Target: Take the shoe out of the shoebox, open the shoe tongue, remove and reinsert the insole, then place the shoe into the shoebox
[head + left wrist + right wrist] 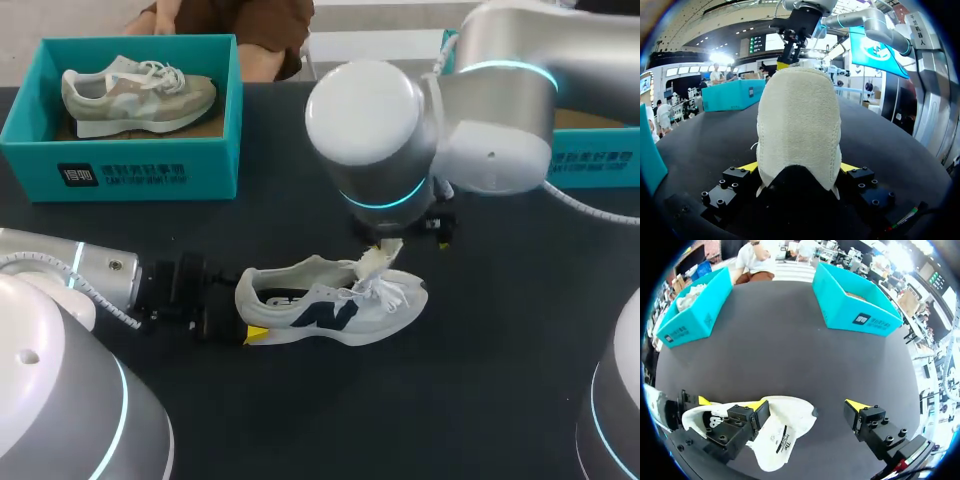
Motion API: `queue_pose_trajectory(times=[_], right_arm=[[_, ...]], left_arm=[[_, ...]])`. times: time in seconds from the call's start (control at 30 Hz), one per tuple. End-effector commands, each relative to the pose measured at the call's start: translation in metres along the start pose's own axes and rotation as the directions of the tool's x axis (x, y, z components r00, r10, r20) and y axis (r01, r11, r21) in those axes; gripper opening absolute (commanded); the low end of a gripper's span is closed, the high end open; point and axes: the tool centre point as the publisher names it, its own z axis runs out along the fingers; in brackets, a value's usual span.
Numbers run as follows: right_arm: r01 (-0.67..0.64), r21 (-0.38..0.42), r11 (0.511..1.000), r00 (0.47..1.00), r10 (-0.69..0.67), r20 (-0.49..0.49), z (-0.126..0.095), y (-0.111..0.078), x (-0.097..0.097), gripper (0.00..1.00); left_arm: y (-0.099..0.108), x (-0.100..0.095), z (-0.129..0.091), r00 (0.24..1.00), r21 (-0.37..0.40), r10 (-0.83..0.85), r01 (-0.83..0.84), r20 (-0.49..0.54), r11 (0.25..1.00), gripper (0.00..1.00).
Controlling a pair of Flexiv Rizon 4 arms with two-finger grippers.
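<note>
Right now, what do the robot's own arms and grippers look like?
The left arm and right arm are both made of rounded silver-white housings with glowing cyan rings at the joints. Each trails a white cable. The left gripper and right gripper have blocky black fingers studded with bolts, ending in bright yellow tips.

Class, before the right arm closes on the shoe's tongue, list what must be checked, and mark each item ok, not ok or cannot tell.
1. Left gripper shut on the white shoe at its heel: ok.
2. Right gripper open: ok.
3. Both right fingers touching the tongue: not ok, one stands clear.
4. Shoe upright on the table: ok.
5. Insole inside the shoe: cannot tell.
</note>
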Motion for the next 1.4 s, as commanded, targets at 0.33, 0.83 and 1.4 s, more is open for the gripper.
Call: queue_pose_trajectory(times=[0.33, 0.83, 1.4], right_arm=[[0.491, -0.161, 0.856, 0.757, -0.511, -0.408, -0.1, 0.019, 0.052, 1.0], [0.957, 0.212, 0.196, 0.24, -0.948, -0.211, -0.111, 0.002, 0.089, 0.0], [0.986, 0.146, 0.08, 0.102, -0.984, -0.149, -0.014, -0.042, 0.133, 0.0]], left_arm=[[0.004, 0.002, 0.005, 1.0, -0.003, -0.001, 0.001, 0.0, 1.0, 0.0], [0.004, 0.002, 0.005, 1.0, -0.003, -0.001, 0.001, 0.0, 1.0, 0.0], [0.004, 0.002, 0.005, 1.0, -0.003, -0.001, 0.001, 0.0, 1.0, 0.0]])
